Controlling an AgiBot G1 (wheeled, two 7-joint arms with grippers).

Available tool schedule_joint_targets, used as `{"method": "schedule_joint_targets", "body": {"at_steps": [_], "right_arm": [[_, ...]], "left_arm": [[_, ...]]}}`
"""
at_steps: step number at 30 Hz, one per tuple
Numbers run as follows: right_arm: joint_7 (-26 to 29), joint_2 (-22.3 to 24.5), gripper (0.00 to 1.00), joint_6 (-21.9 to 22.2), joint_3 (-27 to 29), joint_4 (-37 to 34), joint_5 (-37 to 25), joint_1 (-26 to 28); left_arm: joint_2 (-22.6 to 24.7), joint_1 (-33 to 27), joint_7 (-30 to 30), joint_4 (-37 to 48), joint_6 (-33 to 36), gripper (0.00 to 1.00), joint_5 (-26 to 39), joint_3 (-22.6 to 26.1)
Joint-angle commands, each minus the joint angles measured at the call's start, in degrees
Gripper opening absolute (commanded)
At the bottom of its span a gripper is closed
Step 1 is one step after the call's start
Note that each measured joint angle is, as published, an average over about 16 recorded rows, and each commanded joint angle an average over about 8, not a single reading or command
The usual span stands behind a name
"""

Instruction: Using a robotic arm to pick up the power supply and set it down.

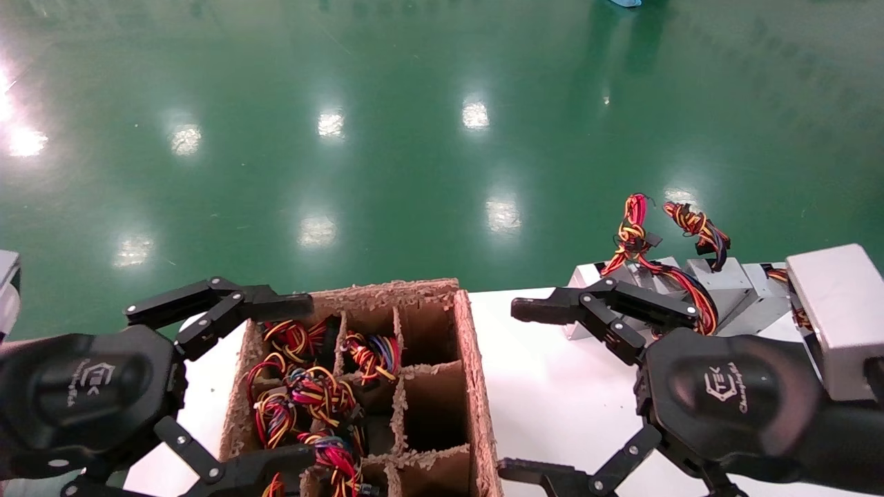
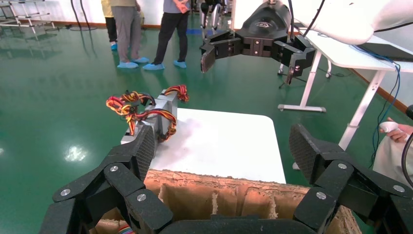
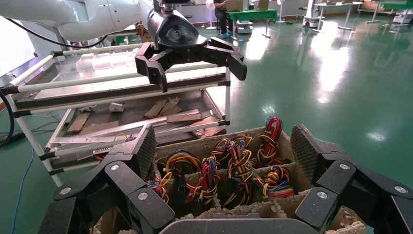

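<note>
Only the right wrist view shows the rack [image 3: 122, 105]; both pincers [image 1: 273, 383] [image 1: 532, 390] gape wide, empty.

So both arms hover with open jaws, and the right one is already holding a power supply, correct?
Not quite. Both hover with open jaws, but the right gripper holds nothing. The head view shows the power supplies lying on the white table beyond it.

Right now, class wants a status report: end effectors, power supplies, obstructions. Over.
Left end effector open over cardboard divider box. Right end effector open above white table, empty. Power supplies grouped on table's far right. No obstruction seen.
</note>
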Motion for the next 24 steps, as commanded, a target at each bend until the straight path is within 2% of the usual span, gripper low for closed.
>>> {"method": "schedule_joint_targets", "body": {"at_steps": [1, 24], "right_arm": [[0.0, 0.0, 1.0, 0.0, 0.0, 0.0, 0.0, 0.0], [0.0, 0.0, 1.0, 0.0, 0.0, 0.0, 0.0, 0.0]], "left_arm": [[0.0, 0.0, 0.0, 0.0, 0.0, 1.0, 0.0, 0.0], [0.0, 0.0, 0.0, 0.0, 0.0, 1.0, 0.0, 0.0]]}}
